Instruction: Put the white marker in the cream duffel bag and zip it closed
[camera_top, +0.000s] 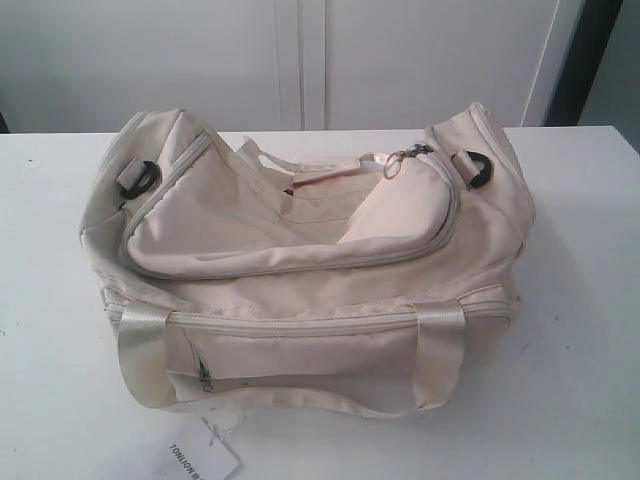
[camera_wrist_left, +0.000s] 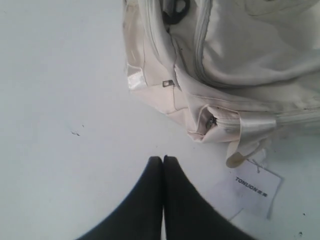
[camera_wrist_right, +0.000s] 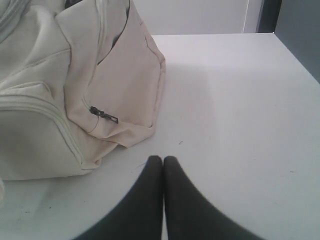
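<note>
The left hand (camera_wrist_left: 163, 159) and right hand (camera_wrist_right: 163, 159) are closed, empty, beside the cream duffel bag (camera_top: 300, 300) on the bench (camera_top: 580, 330); the white marker is unseen, likely inside, with the zip (camera_top: 300, 267) seemingly shut

Bright even light, soft shadow by bag (camera_wrist_right: 115, 80), all views bit blurry.

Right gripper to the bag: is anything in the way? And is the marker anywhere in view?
Nothing visible stands in the way: only bare table lies between the shut right gripper and the near end of the bag. The marker shows in no view.
</note>
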